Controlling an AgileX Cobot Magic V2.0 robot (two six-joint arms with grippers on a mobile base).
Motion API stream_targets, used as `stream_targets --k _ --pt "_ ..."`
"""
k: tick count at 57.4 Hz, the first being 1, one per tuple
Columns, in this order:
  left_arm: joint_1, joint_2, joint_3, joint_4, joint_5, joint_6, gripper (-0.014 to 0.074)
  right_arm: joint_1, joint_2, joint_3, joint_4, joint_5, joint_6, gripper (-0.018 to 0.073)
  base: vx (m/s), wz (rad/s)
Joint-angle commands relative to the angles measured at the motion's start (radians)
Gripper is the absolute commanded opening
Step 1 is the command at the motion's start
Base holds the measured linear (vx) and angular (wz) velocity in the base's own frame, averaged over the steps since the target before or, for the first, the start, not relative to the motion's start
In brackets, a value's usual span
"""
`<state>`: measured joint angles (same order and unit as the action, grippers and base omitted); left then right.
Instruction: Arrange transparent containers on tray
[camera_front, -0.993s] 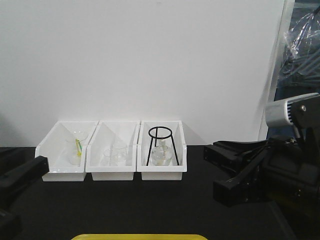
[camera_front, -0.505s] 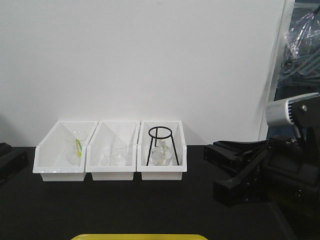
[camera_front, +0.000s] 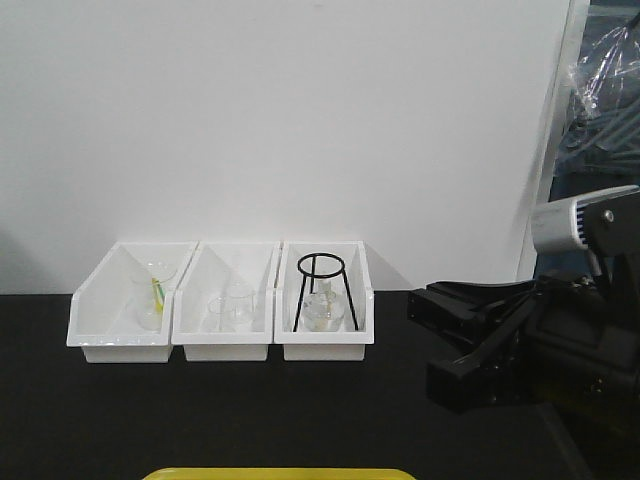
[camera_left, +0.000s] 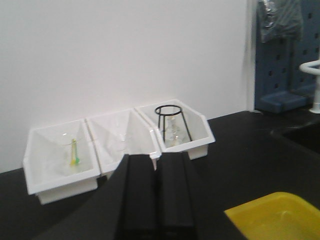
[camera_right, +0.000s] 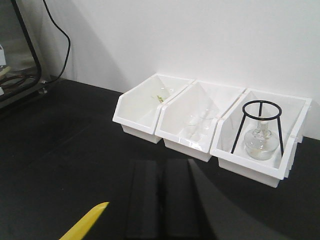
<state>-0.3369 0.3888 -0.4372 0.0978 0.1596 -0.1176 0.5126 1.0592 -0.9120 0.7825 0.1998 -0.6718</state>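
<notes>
Showing only as a thin strip at the bottom edge of the front view, the yellow tray (camera_front: 278, 474) is lying nearest the camera on the black table (camera_front: 250, 410), and one corner of it is appearing in each wrist view. The left arm, which was crossing the left edge of the front view a second ago and barely showing half a second ago, is now gone from that view entirely; the right arm (camera_front: 520, 345) is holding the same place at the right. Seen from its own wrist camera, the left gripper (camera_left: 157, 192) is keeping its two black fingers pressed together with nothing between them, and the right gripper (camera_right: 162, 202) is doing likewise. Farther back, three white bins (camera_front: 220, 300) are sitting side by side against the white wall. The left bin is holding a clear vessel with a yellow-green item inside, the middle one small clear beakers too faint to count, and the right one a black wire tripod (camera_front: 325, 290) over a clear flask (camera_right: 260, 144). No test tubes are making themselves out in any view.
</notes>
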Motion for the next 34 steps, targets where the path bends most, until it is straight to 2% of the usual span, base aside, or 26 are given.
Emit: stream_targets --k 1,13,18,24,28,34 --pt "0.069 -0.126 0.077 0.002 -0.057 -0.011 -0.0010 -0.005 -0.019 -0.034 0.011 -0.054 -0.009 0.0113 0.00 0.00" --pt "0.251 -0.413 0.334 -0.003 -0.012 -0.012 -0.0009 -0.005 -0.019 -0.034 0.011 -0.054 -0.009 0.0113 0.00 0.00" --pt "0.299 -0.416 0.419 -0.006 -0.042 -0.014 -0.0009 -0.005 -0.019 -0.034 0.011 -0.050 -0.009 0.0113 0.00 0.00" --pt "0.324 -0.415 0.505 -0.026 -0.093 -0.038 -0.0008 -0.005 -0.019 -0.034 0.011 -0.051 -0.009 0.0113 0.00 0.01" --pt "0.328 -0.415 0.499 -0.031 -0.039 -0.040 -0.0008 -0.005 -0.019 -0.034 0.011 -0.053 -0.009 0.0113 0.00 0.00" --pt "0.328 -0.414 0.493 -0.030 -0.048 -0.046 -0.0008 -0.005 -0.019 -0.034 0.011 -0.051 -0.009 0.0113 0.00 0.00"
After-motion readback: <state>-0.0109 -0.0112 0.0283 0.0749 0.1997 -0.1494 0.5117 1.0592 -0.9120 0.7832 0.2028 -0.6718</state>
